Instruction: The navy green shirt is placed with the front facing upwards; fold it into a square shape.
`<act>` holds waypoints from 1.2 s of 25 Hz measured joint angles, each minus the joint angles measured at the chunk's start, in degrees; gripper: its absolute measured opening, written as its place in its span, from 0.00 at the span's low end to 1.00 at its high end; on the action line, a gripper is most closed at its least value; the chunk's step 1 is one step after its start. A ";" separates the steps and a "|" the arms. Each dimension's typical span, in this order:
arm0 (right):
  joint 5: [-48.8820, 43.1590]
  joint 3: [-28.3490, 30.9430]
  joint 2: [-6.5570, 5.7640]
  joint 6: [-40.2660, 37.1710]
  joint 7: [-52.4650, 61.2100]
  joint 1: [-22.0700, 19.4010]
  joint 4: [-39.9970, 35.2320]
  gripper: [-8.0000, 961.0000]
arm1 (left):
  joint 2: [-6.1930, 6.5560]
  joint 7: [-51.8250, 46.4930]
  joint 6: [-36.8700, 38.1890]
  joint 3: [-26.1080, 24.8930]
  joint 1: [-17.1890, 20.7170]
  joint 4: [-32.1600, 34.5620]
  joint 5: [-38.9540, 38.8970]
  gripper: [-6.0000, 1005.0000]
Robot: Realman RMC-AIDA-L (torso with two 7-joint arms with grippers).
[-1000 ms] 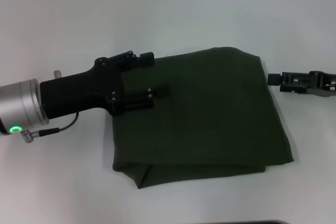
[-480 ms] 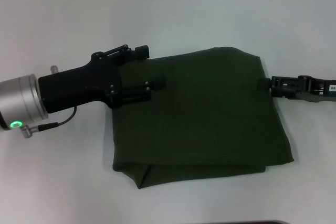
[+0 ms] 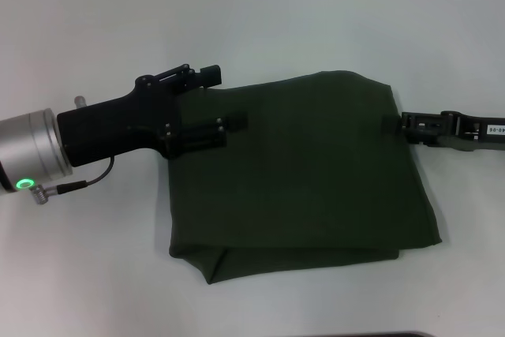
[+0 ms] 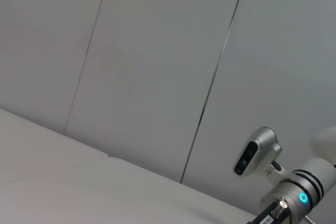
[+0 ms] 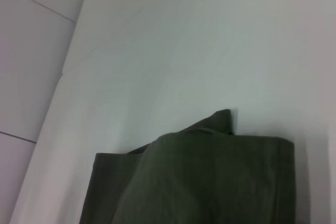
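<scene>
The left gripper is lying at the left edge of the navy green shirt with its two fingers spread apart, the farther one reaching just past the shirt's far-left corner over the table and the nearer one resting over the cloth; nothing is clamped between them. The right gripper is meeting the shirt's right edge near the far corner, its tip touching or just overlapping the cloth, and whether its fingers are apart or together cannot be told. The shirt is lying at the centre of the white table, already doubled into a roughly square, slightly skewed packet with layered edges showing along the near side and no lettering or collar visible. The step in hand appears to be squaring up or finishing the fold. Doing this well calls for both grippers working at matching heights on opposite edges, catching all layers rather than only the top one, so that the packet is not being dragged sideways or peeled open. The near-left corner, where the lower layers are bulging out, is the part most needing alignment. The right wrist view is showing one folded corner with a small flap standing proud.
</scene>
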 joint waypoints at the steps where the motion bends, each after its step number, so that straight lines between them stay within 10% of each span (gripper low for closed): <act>1: 0.00 0.00 0.08 0.16 0.01 0.05 0.00 0.95 | 0.00 0.00 0.00 0.00 0.00 0.00 0.00 0.85; 30: 0.54 5.65 -0.39 -4.84 -0.54 -2.73 -3.81 0.94 | -0.02 0.04 -0.24 -0.37 -0.07 0.00 0.00 0.85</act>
